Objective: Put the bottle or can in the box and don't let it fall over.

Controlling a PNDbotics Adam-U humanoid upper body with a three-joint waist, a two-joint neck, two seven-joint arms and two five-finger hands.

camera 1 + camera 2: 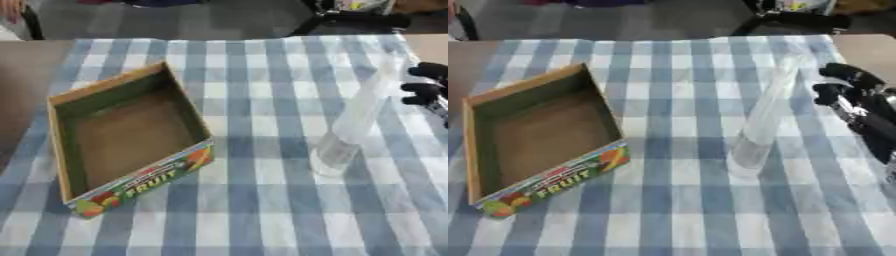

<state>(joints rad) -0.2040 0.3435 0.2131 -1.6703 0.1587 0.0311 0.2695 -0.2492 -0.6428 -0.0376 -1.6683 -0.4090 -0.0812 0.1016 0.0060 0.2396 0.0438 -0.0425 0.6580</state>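
Blue-and-white checked cloth [254,210] covers the table before me, with bare brown tabletop [22,75] showing at its left side and a dark floor beyond the far edge.

At the right edge my right hand [859,107] comes in, its black fingers [846,75] held apart and fairly straight, closed round nothing. They point toward the middle of the table and stop just beside the upper part of the bottle, with a strip of cloth showing between; they do not touch it. My left hand shows in neither view.

That bottle [350,127] is tall, slim and clear. It stands on its base on the cloth, right of centre, and looks tilted, its top leaning away toward the far right.

Well apart from it, on the left, sits the open cardboard box [131,135], turned askew. Its inside is brown and holds nothing, and its near wall carries coloured fruit pictures and the word FRUIT.
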